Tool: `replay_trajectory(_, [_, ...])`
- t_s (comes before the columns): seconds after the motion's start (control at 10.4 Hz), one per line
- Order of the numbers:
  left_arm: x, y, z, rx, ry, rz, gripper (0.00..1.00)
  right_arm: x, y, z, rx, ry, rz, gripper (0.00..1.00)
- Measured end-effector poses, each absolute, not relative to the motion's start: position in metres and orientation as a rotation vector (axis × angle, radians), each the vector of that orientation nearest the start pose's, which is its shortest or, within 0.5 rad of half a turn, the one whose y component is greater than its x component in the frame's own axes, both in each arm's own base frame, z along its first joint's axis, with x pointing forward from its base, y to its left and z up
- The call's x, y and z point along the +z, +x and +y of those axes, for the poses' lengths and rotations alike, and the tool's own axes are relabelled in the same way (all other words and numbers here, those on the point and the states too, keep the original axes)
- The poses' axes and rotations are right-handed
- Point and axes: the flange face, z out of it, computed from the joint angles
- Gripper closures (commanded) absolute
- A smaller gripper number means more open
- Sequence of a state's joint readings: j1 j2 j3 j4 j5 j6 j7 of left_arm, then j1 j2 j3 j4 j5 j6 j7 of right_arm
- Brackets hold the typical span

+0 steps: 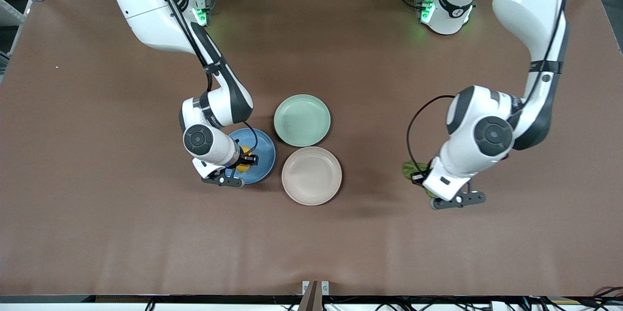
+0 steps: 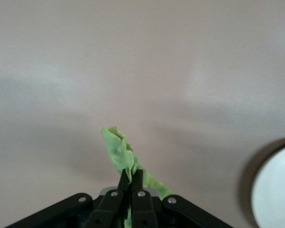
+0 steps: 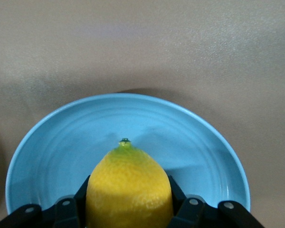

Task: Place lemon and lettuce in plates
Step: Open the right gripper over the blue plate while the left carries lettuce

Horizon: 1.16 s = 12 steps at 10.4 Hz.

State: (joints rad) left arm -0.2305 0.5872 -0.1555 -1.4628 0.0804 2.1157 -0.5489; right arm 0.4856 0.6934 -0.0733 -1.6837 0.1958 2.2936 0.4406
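Note:
My right gripper (image 1: pixel 243 159) is opening around the yellow lemon (image 3: pixel 128 185) on the blue plate (image 3: pixel 61 147), which also shows in the front view (image 1: pixel 265 153). A bit of the lemon (image 1: pixel 245 150) shows under the wrist there. My left gripper (image 1: pixel 419 177) is shut on the green lettuce leaf (image 2: pixel 116 149) and holds it well above the bare table toward the left arm's end. The leaf (image 1: pixel 408 169) pokes out beside the wrist. The beige-pink plate (image 1: pixel 311 175) is empty between the two grippers, and its edge shows in the left wrist view (image 2: pixel 275 190).
A pale mint-green plate (image 1: pixel 302 120) stands empty, touching the beige-pink plate and farther from the front camera. The three plates cluster at the table's middle on the brown tabletop (image 1: pixel 121 233).

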Motion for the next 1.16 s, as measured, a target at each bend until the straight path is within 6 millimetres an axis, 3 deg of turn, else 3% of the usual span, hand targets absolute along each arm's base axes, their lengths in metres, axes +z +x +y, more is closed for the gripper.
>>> replay_trajectory(0.29, [0.348, 0.657, -0.304, -0.121, -3.190, -0.350, 1.00, 0.191, 0.610, 0.277, 0.169, -3.073, 0.277, 0.00])
replay_trajectory(0.58, [0.332, 0.647, -0.359, -0.221, -3.244, -0.456, 1.00, 0.203, 0.613, 0.279, 0.165, -3.067, 0.287, 0.00])
replay_trajectory(0.87, [0.321, 0.648, -0.381, -0.335, -3.300, -0.530, 1.00, 0.250, 0.622, 0.274, 0.202, -3.055, 0.301, 0.00])
replay_trajectory(1.16, [0.311, 0.634, -0.417, -0.409, -3.356, -0.571, 1.00, 0.315, 0.636, 0.236, 0.214, -2.995, 0.379, 0.00])
